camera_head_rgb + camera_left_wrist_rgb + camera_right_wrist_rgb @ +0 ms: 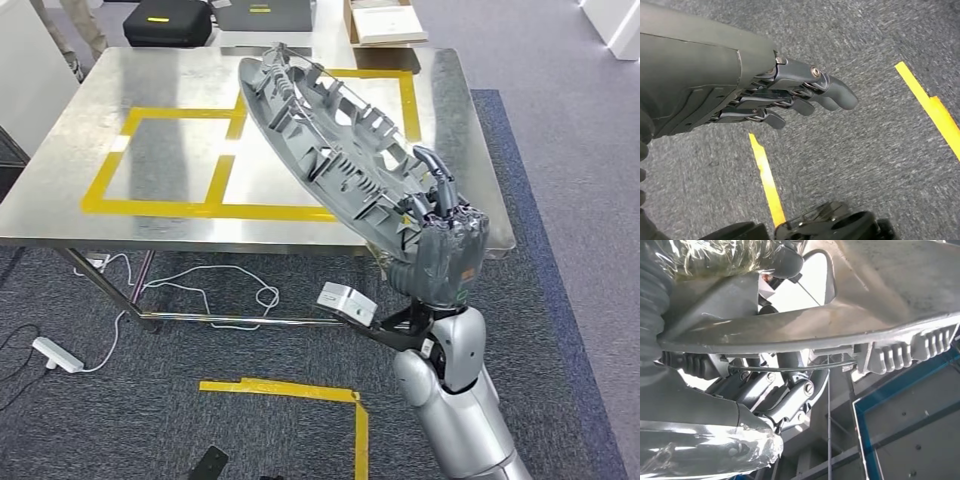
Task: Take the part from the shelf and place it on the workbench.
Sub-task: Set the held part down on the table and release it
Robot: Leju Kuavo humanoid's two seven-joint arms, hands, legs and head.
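Item: part (332, 150), a grey moulded panel, long and oval, ribbed side up, with clips and a thin wire rod along it. Position: held aloft and tilted over the near right portion of the workbench (68, 170), its far end raised, its near end low at the bench's front edge; no contact with the bench top can be made out. Holder: right hand (441, 245), fingers curled over the near end of the part and clamped on it, arm rising from below. Left hand (798, 95): hangs over grey carpet, fingers straight and lying close together, nothing in them. Step in hand, by judgement: the carry is largely done and the placing has not begun. Next move calls for bringing the part down and levelling it until it lies flat on the steel, probably inside the yellow tape outline (219, 180), then letting the fingers go; a tilted release risks the long panel sliding off the front edge. Surroundings: black case (167, 22) and cardboard box (383, 22) beyond the bench, white cable (204, 290) on the floor beneath. Views compared: the head view gives the part's whole pose against the bench; the right wrist view gives the grasp from close in, fingers (791, 395) hooked on the part's rim (764, 337), with a blue-edged frame beyond.
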